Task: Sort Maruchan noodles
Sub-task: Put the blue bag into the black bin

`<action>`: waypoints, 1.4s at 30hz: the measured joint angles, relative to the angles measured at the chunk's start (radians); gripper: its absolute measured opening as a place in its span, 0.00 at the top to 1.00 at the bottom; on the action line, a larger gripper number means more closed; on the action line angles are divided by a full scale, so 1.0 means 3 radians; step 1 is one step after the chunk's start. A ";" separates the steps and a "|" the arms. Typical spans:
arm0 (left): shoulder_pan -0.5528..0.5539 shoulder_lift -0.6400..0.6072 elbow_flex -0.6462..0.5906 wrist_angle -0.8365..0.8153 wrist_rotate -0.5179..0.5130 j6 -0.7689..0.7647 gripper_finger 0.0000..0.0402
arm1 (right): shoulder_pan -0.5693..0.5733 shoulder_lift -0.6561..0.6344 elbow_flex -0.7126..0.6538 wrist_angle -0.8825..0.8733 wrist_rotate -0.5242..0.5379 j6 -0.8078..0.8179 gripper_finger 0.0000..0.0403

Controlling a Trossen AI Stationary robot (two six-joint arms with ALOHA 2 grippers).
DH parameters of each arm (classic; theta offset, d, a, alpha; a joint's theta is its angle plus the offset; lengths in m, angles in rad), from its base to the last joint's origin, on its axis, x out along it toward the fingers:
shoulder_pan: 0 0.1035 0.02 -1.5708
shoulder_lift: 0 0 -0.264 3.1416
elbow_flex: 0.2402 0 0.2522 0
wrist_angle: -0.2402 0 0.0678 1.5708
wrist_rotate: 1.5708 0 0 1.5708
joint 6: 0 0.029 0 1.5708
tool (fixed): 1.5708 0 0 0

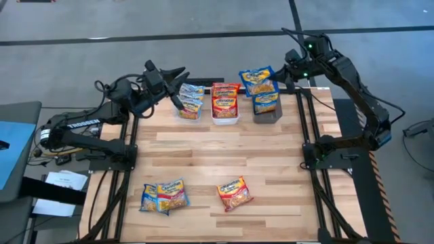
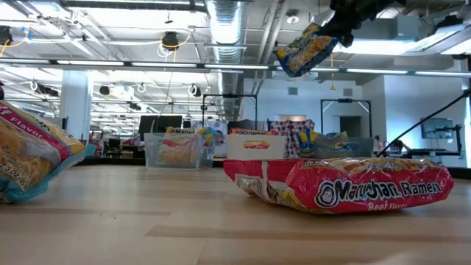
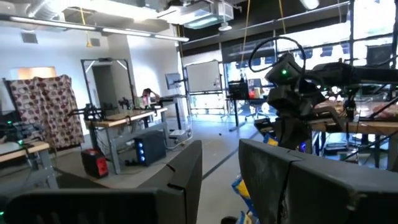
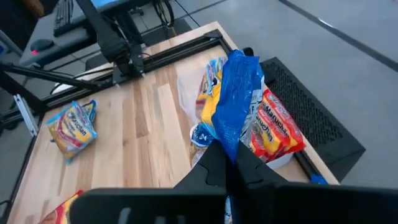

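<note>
My right gripper is shut on a blue-and-yellow noodle packet, held high over the far side of the table above the white bin and the grey bin. My left gripper stands open above the clear bin, with nothing between its fingers. Each bin holds packets: blue ones in the clear bin, red ones in the white, a blue one in the grey. Two packets lie flat at the near left and a red one near the middle. My right gripper pinches one end of the blue packet between its two fingers. The fingers come from the table's right side, slanting down. The packet is lifted clear and hangs tilted down from the fingertips, high above the bins.
The three bins stand in a row along the table's far edge. Bare wood lies between them and the loose packets near the front edge. Black frame rails run along both sides of the table.
</note>
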State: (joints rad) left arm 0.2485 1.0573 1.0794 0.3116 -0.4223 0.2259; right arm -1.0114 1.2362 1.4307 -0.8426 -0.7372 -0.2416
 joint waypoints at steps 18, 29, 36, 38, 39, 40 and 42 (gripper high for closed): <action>0.0001 0.0013 0.0001 -0.0129 -0.0189 0.0057 0.76 | -0.0385 -0.0540 -0.1318 0.0615 0.0179 0.0243 0.98; 0.0110 0.0031 0.0001 -0.0147 -0.0188 -0.0045 0.76 | -0.0546 -0.0936 -0.2243 0.1285 0.0298 0.0580 0.98; 0.0132 0.0031 0.0001 -0.0245 -0.0186 -0.0179 0.76 | -0.0545 -0.0919 -0.2539 0.1652 0.0465 0.0689 0.98; 0.0132 0.0031 0.0001 -0.0249 -0.0185 -0.0179 0.76 | -0.0541 -0.0866 -0.2568 0.1730 0.0534 0.0747 0.98; 0.0132 0.0031 0.0001 -0.0255 -0.0184 -0.0179 0.76 | -0.0535 -0.0832 -0.2587 0.1757 0.0582 0.0779 0.98; 0.0132 0.0031 0.0001 -0.0256 -0.0184 -0.0179 0.76 | -0.0533 -0.0797 -0.2613 0.1794 0.0597 0.0804 0.98; 0.0132 0.0031 0.0001 -0.0256 -0.0185 -0.0179 0.76 | -0.0500 -0.0726 -0.2631 0.1824 0.0611 0.0820 0.98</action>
State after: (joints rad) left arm 0.2882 1.0664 1.0798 0.2348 -0.4778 0.1722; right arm -1.1613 1.0183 0.6415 -0.2955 -0.5539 0.0044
